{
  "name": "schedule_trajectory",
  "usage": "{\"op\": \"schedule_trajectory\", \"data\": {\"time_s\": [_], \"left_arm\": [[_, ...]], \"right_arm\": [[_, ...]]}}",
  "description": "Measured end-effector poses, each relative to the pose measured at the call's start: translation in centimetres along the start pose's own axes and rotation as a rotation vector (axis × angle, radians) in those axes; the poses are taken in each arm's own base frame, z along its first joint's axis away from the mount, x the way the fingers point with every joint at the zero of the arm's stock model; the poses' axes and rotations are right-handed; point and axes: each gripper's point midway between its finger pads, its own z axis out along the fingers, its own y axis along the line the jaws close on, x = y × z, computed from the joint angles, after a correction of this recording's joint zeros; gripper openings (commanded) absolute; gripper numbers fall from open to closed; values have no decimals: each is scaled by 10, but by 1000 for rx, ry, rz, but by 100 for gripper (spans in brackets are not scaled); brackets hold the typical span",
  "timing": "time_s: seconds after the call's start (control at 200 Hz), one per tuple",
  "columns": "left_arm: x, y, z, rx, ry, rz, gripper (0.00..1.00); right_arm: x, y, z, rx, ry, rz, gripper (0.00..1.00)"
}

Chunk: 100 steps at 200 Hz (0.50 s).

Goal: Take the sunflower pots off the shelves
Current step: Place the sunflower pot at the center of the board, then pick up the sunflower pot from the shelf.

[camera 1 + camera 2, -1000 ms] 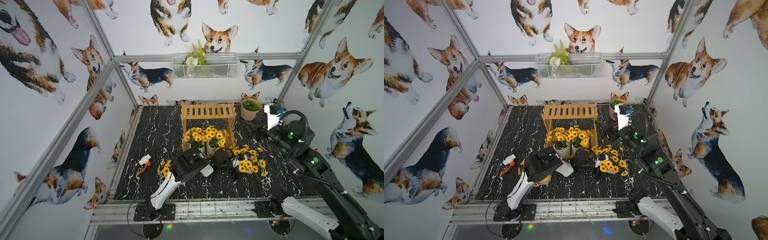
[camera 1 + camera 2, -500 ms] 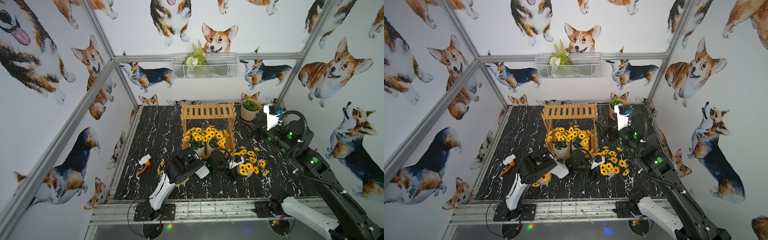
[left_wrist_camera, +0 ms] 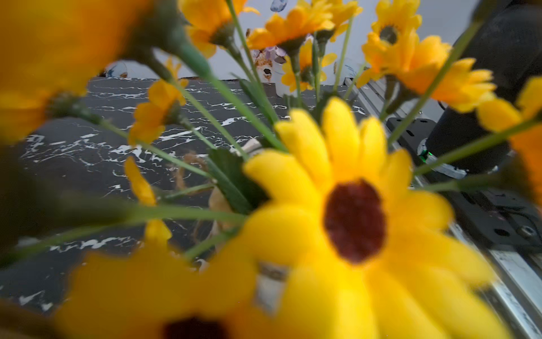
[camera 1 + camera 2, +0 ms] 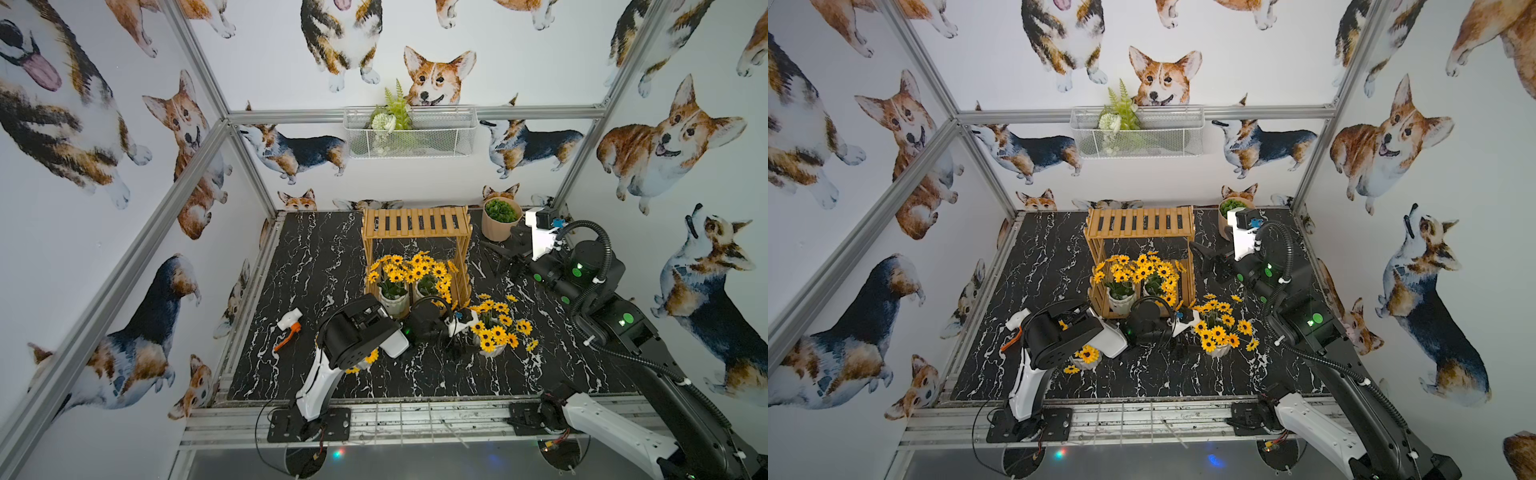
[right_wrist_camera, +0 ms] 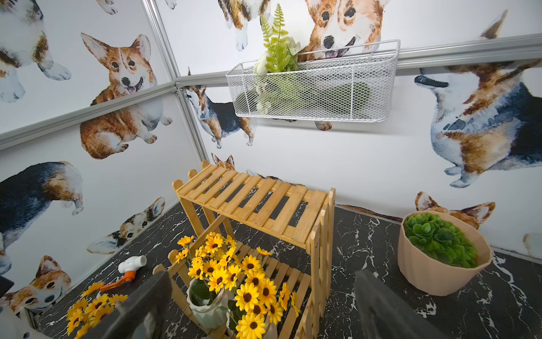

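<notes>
Your right claw (image 5: 261, 277) gapes wide; just ahead, two sunflower pots (image 5: 209, 308) stand on the lower tier of the shelves (image 5: 255, 202). Your left claw (image 4: 458, 340) noses a third pot (image 4: 494, 336) on the table (image 4: 316, 266), grip unreadable. Farther ahead, a beige pot (image 5: 434, 276) holds greenery; beyond, the wire basket (image 5: 316, 88) holds fern.

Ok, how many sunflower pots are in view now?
4. On the shelves, lower tier: left shelf pot and right shelf pot. On the table: right table pot beside the rack, front pot half hidden under the left arm.

Two sunflower pots (image 4: 1120, 305) stand on the shelves (image 4: 1139, 222) (lower tier); two on table (image 4: 1050, 266).
</notes>
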Motion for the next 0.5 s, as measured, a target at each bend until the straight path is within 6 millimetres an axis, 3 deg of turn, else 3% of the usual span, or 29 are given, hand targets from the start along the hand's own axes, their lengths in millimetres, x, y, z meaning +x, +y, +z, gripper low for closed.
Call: {"op": "schedule_trajectory", "data": {"time_s": [0.22,0.501], "left_arm": [[-10,11,-10,-34,-18,6,100],[-18,12,-15,-48,-30,20,100]], "right_arm": [[3,-1,0,1,5,1,100],[5,-1,-1,1,7,0,100]]}}
